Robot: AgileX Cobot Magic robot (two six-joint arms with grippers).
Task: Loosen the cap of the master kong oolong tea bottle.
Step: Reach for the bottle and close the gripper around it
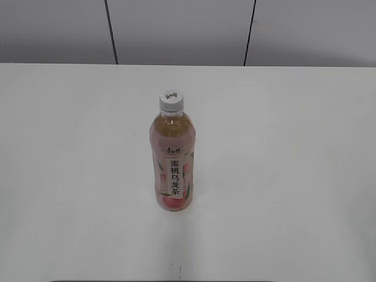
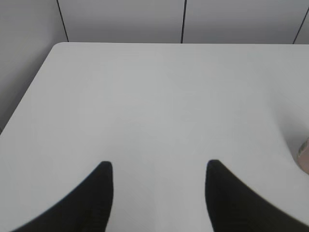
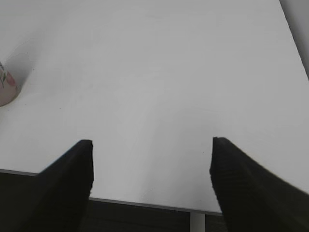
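Observation:
The master kong oolong tea bottle (image 1: 172, 167) stands upright in the middle of the white table, with pinkish-amber tea and a pink label with a white strip of black characters. Its white ribbed cap (image 1: 171, 100) sits on the neck. No gripper shows in the exterior view. In the left wrist view my left gripper (image 2: 157, 166) is open and empty over bare table; a sliver of the bottle (image 2: 304, 153) shows at the right edge. In the right wrist view my right gripper (image 3: 150, 145) is open and empty near the table's front edge; the bottle's base (image 3: 6, 87) shows at the far left.
The white table (image 1: 282, 176) runs back to a grey panelled wall (image 1: 176, 29) with dark seams. The table's front edge (image 3: 145, 203) lies just under the right gripper. The table's far left corner (image 2: 60, 46) shows in the left wrist view.

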